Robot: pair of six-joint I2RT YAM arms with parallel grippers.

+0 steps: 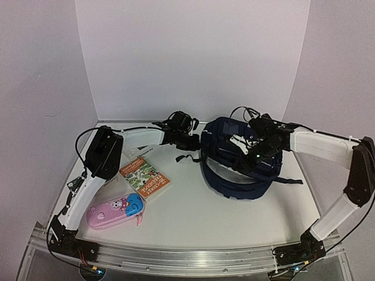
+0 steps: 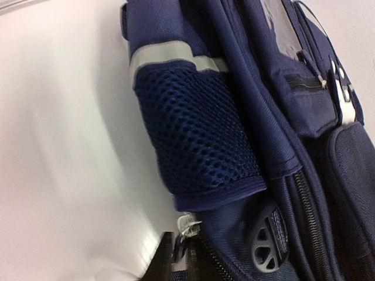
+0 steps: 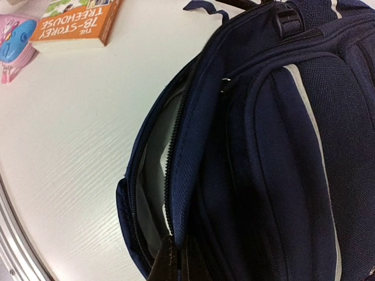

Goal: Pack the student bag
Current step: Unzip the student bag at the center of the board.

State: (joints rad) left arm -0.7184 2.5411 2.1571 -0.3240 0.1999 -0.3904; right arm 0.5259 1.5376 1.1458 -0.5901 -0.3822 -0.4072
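The bag (image 1: pixel 237 161) lies toward the far right corner of the counter (image 1: pixel 193 216), its main zip partly open and showing pale lining. My right gripper (image 3: pixel 170 263) is closed on the rim of that opening. My left gripper (image 2: pixel 176 257) is closed too, apparently pinching the zip edge by the silver pull (image 2: pixel 187 224) (its contact is partly hidden).

Both holds are thin pinches on soft cloth, so a hard tug could slip one free, or drag the whole bag across the counter. With both grippers busy, releasing one to fetch the book (image 3: pixel 76 23) or pencil case (image 1: pixel 115 209) near the left edge could let the mouth sag shut.

The book reads "THE 78-STOREY TREEHOUSE" (first digit uncertain). The bag's round badge (image 2: pixel 266 249) has lettering too small to read.
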